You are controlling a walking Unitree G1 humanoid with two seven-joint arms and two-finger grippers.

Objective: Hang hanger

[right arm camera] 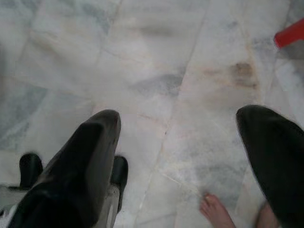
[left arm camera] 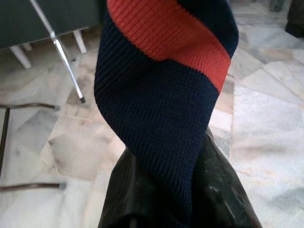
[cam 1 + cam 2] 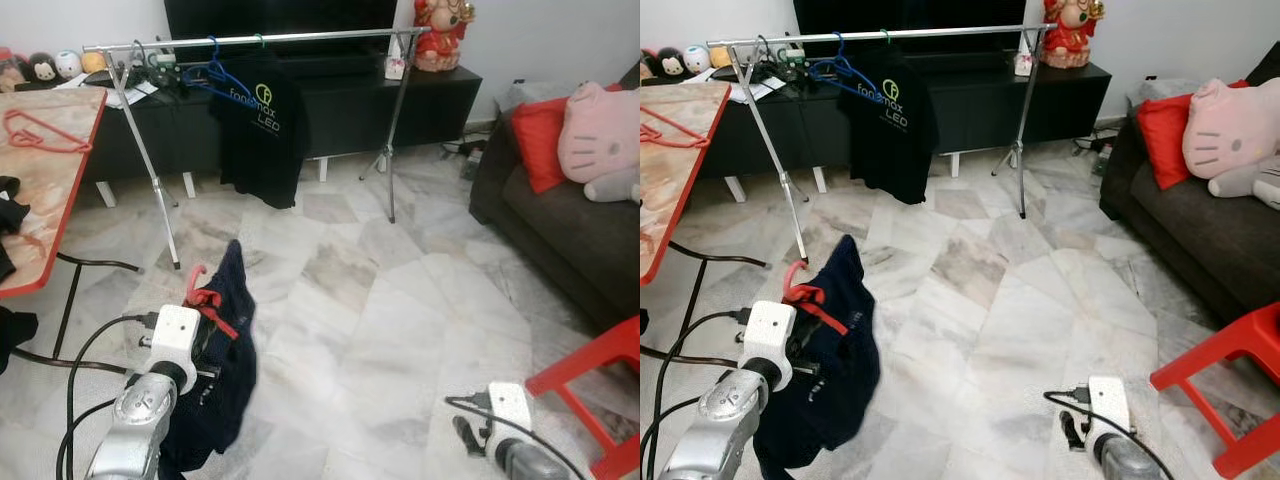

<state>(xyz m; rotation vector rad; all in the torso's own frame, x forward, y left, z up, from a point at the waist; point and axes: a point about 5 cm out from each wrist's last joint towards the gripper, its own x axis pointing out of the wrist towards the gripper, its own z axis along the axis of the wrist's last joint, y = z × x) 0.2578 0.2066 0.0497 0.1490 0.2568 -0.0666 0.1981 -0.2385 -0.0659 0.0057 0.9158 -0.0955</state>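
1. Left eye view: left gripper (image 3: 205,330) at 7 o'clock, clamped on dark garment (image 3: 225,360) on red hanger (image 3: 205,297); clothes rail (image 3: 250,40) at 12 o'clock.
2. Left wrist view: fingers (image 2: 223,190) pinching navy knit with orange stripe.
3. Right wrist view: right gripper (image 1: 178,142) spread wide above marble floor (image 1: 156,57); a person's toes (image 1: 216,211) at 6 o'clock.

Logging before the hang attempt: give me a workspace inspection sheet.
Surface: marble tile floor.
Job's things: red hanger carrying a navy garment; clothes rail ahead, holding a black T-shirt and a blue hanger.
Clutter: another red hanger on the table.
End effectors: left end effector shut on the garment; right end effector open, idle, low.
Cables: black cables by the left arm.
Surroundings: sofa, red stool, a person's bare foot.
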